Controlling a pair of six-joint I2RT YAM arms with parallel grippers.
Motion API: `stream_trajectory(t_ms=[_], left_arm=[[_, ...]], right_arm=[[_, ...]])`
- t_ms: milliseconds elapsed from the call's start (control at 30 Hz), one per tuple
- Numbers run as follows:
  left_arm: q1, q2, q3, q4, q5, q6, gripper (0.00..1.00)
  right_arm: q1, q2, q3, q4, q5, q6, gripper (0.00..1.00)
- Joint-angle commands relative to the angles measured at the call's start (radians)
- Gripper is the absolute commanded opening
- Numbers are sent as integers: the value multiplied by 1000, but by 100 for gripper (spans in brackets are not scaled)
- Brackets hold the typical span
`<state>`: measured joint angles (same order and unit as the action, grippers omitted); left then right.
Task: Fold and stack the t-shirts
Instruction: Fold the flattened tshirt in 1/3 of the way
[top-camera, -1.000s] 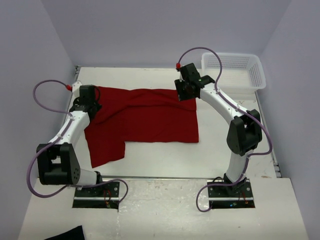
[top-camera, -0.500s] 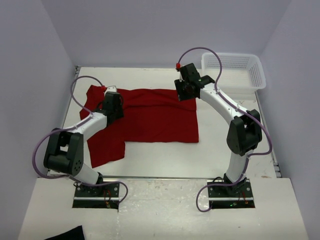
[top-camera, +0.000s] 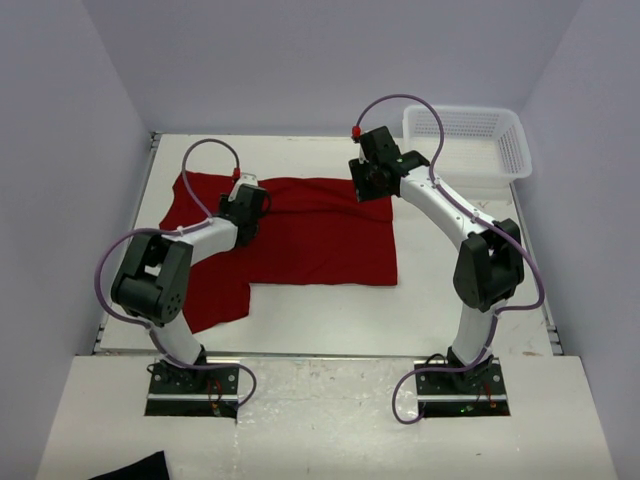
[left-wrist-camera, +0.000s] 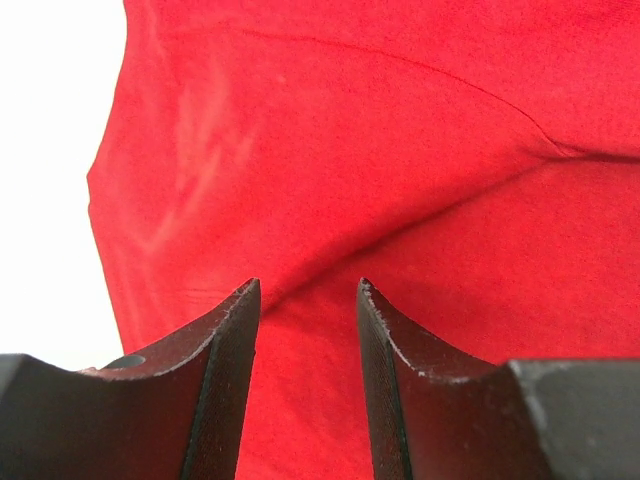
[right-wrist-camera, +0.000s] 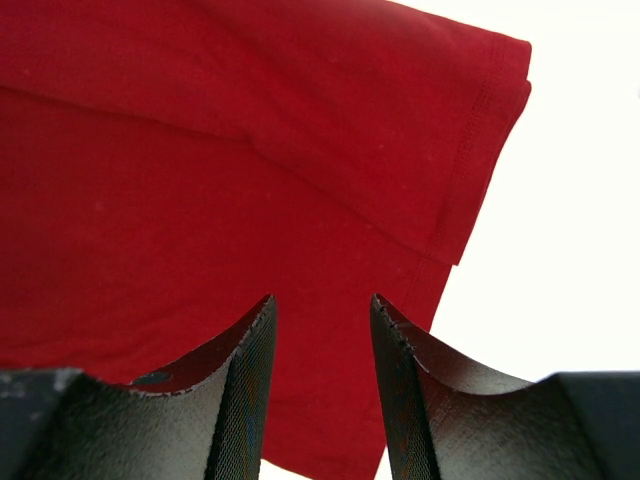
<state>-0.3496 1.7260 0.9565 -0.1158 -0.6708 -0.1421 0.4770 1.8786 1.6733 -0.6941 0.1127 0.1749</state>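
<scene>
**Top external view.** A white mesh basket (top-camera: 515, 150) stands at the far right corner of the worktop (top-camera: 450, 300). The dark red t-shirt (top-camera: 300, 235) lies spread on the worktop to the left of the basket and a little nearer the arm bases, apart from it. It is not folded into a neat shape. One flap hangs toward the near edge at the end farthest from the basket. The right hand (top-camera: 368, 185) is well above the shirt's far corner, the one closest to the basket. The left hand (top-camera: 243, 215) is over the shirt's far edge toward the end away from the basket. From this height I cannot tell whether the left hand touches the cloth. A black cloth scrap (top-camera: 135, 468) lies on the near ledge, well apart from the basket, at the opposite corner of the scene.

**Left wrist view.** The left hand (left-wrist-camera: 306, 290) has its two dark fingers (left-wrist-camera: 225, 370) apart. Red cloth shows through the gap between them and nothing is pinched. The t-shirt (left-wrist-camera: 350, 130) fills most of the view, with a fold line running across it. Bare worktop (left-wrist-camera: 50, 150) shows at the left.

**Right wrist view.** The right hand (right-wrist-camera: 322, 305) also stands with its fingers apart and grips nothing. Beyond them lies a layered, stitched hem corner of the t-shirt (right-wrist-camera: 200, 150), with bare worktop (right-wrist-camera: 560, 200) beside it.
</scene>
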Motion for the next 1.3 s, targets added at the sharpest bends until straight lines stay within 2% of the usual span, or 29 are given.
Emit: stream_trajectory(t_ms=[0,167,700,1067,1267], left_arm=[[-11,7,25,84,-111,91,45],[-26,46,39,91,-170,151,43],[-32,165,123,50,-168,240,43],[-28,216,180,-13,-99,243,41],[-2,239,206,-48,-21,231,37]], right_arm=[[5,8,36,10,-5,-12,44],[5,8,36,11,-11,-9,44],[6,-1,22,21,-5,-11,44],[6,4,29,18,2,-11,44],[6,1,23,19,13,-14,44]])
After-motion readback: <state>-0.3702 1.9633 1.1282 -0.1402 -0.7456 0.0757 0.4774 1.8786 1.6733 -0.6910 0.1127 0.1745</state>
